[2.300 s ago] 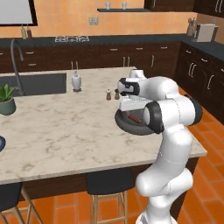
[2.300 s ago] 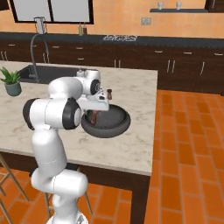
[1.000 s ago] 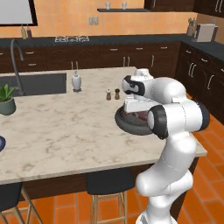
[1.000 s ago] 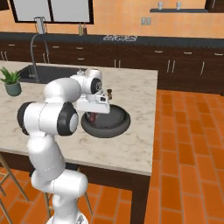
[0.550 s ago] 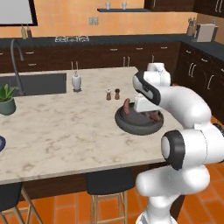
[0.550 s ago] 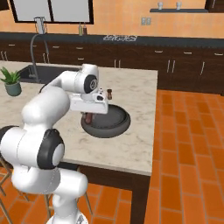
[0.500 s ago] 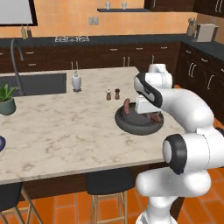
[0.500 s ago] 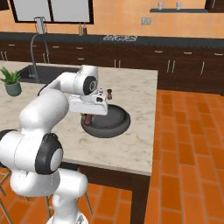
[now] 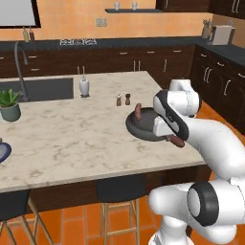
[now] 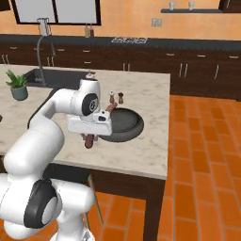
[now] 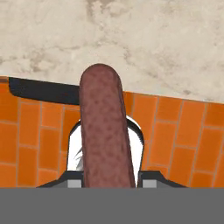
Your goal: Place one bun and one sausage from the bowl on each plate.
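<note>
Sausage [image 10: 88, 140] in hand [image 10: 89, 136], now off bowl [image 10: 123, 123].

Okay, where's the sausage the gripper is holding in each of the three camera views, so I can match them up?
Left base view: the sausage pokes out below the hand, right of the dark bowl.
Right base view: it hangs under the hand, left of the bowl, at the counter's near edge.
Hand view: it runs up the middle, over the counter edge.
Shared landmark: the bowl in both base views.
</note>
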Controlling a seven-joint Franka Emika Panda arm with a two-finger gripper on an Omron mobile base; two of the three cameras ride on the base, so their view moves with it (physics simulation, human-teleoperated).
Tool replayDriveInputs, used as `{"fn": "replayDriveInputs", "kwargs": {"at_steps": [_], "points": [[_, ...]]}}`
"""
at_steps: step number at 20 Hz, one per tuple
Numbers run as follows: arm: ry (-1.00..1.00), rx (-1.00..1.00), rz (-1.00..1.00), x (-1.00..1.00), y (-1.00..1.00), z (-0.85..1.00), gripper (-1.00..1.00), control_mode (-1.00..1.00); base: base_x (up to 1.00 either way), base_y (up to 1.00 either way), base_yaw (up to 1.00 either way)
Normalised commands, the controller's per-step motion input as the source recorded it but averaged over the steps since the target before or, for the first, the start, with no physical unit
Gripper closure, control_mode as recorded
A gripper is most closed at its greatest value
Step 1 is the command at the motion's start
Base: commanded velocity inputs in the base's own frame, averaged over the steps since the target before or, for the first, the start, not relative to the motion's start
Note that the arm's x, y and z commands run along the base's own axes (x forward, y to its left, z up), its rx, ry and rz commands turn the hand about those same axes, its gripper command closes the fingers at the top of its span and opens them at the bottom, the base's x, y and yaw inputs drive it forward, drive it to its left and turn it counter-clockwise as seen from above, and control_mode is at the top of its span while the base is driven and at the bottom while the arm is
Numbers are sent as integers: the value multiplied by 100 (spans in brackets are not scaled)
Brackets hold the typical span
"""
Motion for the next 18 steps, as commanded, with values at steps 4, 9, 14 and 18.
{"fn": "replayDriveInputs", "kwargs": {"at_steps": [4, 9, 14, 18], "points": [[0, 0, 0, 0, 0, 0, 100, 100, -69, 77, -5], [0, 0, 0, 0, 0, 0, 100, 100, -61, 94, -2], [0, 0, 0, 0, 0, 0, 100, 100, -31, 100, -3], [0, 0, 0, 0, 0, 0, 100, 100, 2, 100, -23]]}}
